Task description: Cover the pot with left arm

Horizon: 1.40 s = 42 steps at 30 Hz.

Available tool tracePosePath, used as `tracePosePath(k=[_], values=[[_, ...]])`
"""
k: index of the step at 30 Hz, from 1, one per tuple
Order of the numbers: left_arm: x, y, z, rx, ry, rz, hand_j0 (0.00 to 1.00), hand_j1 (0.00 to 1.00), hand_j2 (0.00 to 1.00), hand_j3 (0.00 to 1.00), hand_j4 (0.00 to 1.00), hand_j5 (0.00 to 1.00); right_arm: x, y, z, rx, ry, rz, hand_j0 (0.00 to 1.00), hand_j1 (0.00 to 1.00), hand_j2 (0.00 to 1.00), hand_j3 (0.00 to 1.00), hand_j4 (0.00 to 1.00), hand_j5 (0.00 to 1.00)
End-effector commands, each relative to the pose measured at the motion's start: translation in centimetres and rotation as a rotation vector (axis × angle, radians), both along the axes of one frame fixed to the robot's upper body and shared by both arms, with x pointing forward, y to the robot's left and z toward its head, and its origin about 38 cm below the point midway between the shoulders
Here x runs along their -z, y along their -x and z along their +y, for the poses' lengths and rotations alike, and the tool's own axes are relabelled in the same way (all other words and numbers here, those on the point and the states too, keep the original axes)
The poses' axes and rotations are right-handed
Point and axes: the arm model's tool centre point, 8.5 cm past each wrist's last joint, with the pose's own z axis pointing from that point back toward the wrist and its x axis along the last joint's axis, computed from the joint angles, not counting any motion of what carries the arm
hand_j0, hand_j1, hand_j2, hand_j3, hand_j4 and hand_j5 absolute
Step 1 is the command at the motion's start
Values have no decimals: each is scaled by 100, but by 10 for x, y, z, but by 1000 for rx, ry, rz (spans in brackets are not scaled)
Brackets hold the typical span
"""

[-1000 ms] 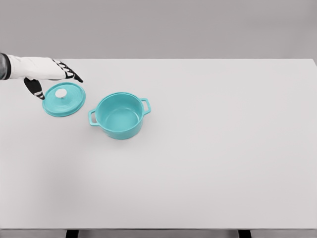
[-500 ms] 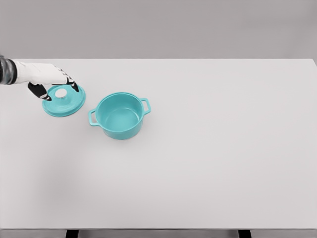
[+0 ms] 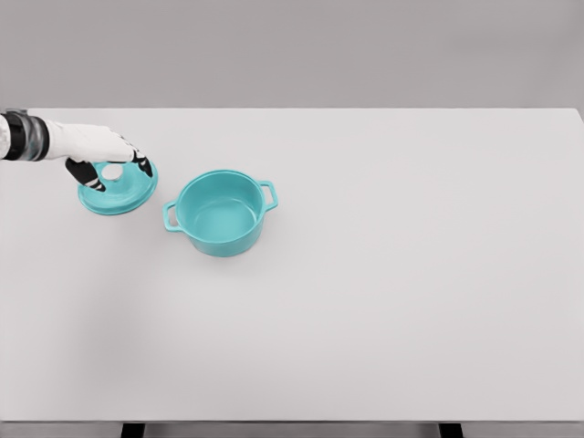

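Left hand (image 3: 108,157) is right down over the teal lid (image 3: 118,187) at the far left of the white surface (image 3: 383,292), the white forearm reaching in from the left edge. Dark-tipped fingers (image 3: 142,165) curve down on either side of the lid's white knob (image 3: 110,172), thumb on the near-left side, the others on the right. Whether they actually pinch the knob or only bracket it, I cannot tell from here. The lid lies flat on the surface, knob up. Just to its right, apart from it, sits the teal pot (image 3: 220,213), upright, open at the top, with one side handle pointing to the lower left and the other to the upper right. The pot is uncovered.
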Motion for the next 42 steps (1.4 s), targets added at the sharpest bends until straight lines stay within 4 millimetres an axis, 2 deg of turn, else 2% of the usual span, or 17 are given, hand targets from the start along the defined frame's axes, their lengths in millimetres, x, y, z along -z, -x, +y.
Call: tracePosePath(k=[1,13,18,29,42], values=[[2,-1,2,-12,-6,2,80,80,80,80,80,80,0,0,0,0,1,-1,100,100,100,100,100,100],[3,-2,7,-30,2,0,80,80,80,80,80,80,0,0,0,0,0,0,100,100,100,100,100,100],[7,-4,-4,-9,-14,2,80,80,80,80,80,80,0,0,0,1,0,0,100,100,100,100,100,100],[6,-9,13,-91,0,-27,80,80,80,80,80,80,0,0,0,0,0,0,100,100,100,100,100,100],[13,-9,14,-103,-11,-37,80,80,80,80,80,80,0,0,0,0,0,0,100,100,100,100,100,100]])
